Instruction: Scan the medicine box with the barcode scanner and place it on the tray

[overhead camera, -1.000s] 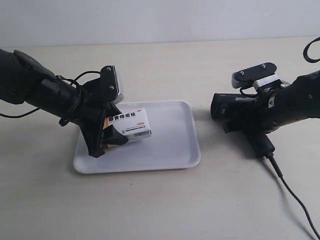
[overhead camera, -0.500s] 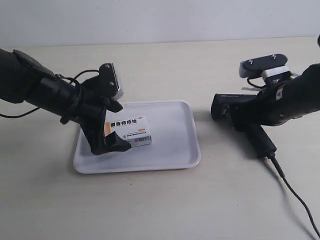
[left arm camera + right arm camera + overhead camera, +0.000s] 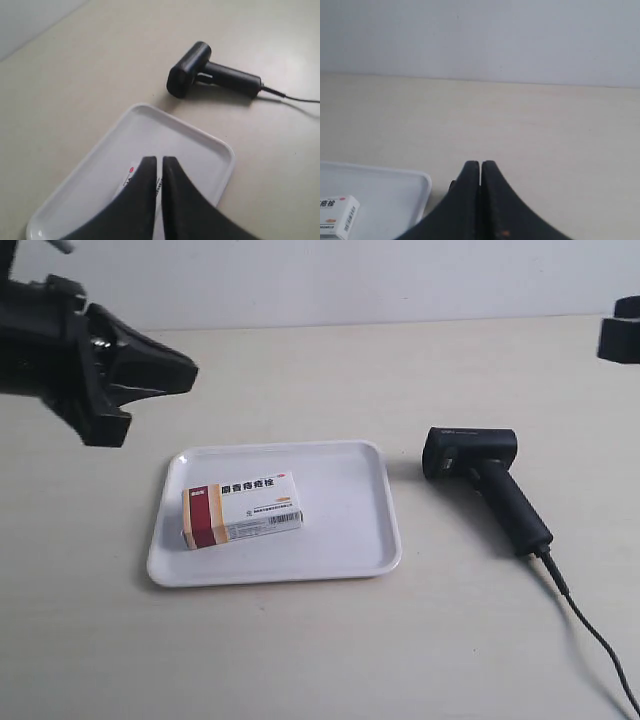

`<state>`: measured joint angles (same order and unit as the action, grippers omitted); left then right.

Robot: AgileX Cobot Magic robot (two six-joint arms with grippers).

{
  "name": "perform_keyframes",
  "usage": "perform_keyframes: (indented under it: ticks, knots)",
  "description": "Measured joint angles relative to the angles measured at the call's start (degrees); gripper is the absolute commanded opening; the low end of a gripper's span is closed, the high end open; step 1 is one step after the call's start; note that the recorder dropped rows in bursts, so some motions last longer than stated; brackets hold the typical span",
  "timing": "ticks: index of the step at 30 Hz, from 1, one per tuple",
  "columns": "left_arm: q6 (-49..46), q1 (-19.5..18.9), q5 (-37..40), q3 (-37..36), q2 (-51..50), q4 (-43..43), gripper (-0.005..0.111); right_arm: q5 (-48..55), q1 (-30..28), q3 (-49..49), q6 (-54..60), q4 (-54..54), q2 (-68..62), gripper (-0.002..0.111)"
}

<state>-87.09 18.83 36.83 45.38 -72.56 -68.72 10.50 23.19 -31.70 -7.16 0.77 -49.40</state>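
The medicine box [image 3: 242,512] lies flat on the left half of the white tray [image 3: 340,540], its red and tan band at the left end. The black barcode scanner [image 3: 485,485] lies on the table right of the tray, cable trailing toward the front. My left gripper [image 3: 188,372] hangs shut and empty above and behind the tray's left side. In the left wrist view its fingers [image 3: 145,200] hide most of the box [image 3: 129,177]; the scanner [image 3: 200,70] lies beyond the tray [image 3: 200,145]. My right gripper [image 3: 480,162] is shut and empty, with the box [image 3: 337,215] and tray [image 3: 395,200] to one side.
Bare beige table surrounds the tray and scanner. The scanner cable [image 3: 590,630] runs off toward the front right corner. A pale wall stands behind the table. Part of the arm at the exterior view's right [image 3: 620,335] shows at the frame's edge.
The left gripper let go of the box, which now lies flat on the tray, and rose up and back. The right arm lifted away from the scanner and out toward the frame's edge.
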Motion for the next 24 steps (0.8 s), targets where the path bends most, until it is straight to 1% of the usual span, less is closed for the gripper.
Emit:
perform_keyframes:
  ticks: [2, 5, 7, 9, 13, 17, 19, 21, 23, 24]
  knots:
    - [-2.75, -0.13, -3.71, -5.57, 4.53, -6.25, 0.005, -0.67, 0.0, 3.01, -0.61, -0.39, 3.89, 0.002]
    - [-10.27, -0.23, -8.79, -14.96, 13.9, -18.43, 0.005, -0.04, 0.0, 5.69, -2.5, -0.77, 8.42, 0.002]
    - [-15.24, -0.33, -10.29, -21.16, 20.4, -25.36, 0.005, 1.06, 0.0, 6.05, -2.89, -0.77, 10.96, 0.002]
    - [-17.27, -0.24, -9.56, -25.91, 25.82, -28.14, 0.005, 1.53, 0.0, 6.08, -3.11, -0.77, 12.82, 0.002]
    - [-18.7, -0.24, -4.4, -33.11, 35.15, -29.91, 0.005, 1.74, 0.0, 6.08, -3.11, -0.77, 15.46, 0.002]
    - [-18.88, -0.24, -1.2, -36.45, 41.25, -29.72, 0.005, 1.82, 0.0, 6.08, -3.11, -0.77, 16.48, 0.002]
    - [-19.65, -0.24, -1.21, -36.89, 43.45, -27.21, 0.005, 1.87, 0.0, 6.08, -3.11, -0.77, 16.59, 0.002]
    - [-21.59, -0.35, -3.1, -36.99, 45.55, -24.55, 0.005, 1.97, 0.0, 6.08, -3.11, -0.77, 16.59, 0.002]
    - [-22.75, -2.09, -6.99, -37.76, 49.22, -23.74, 0.005, 1.97, 0.0, 6.08, -3.11, -0.77, 16.59, 0.002]
    - [-23.0, -3.96, -9.5, -38.3, 51.45, -23.84, 0.005, 1.97, 0.0, 6.08, -3.11, -0.77, 16.59, 0.002]
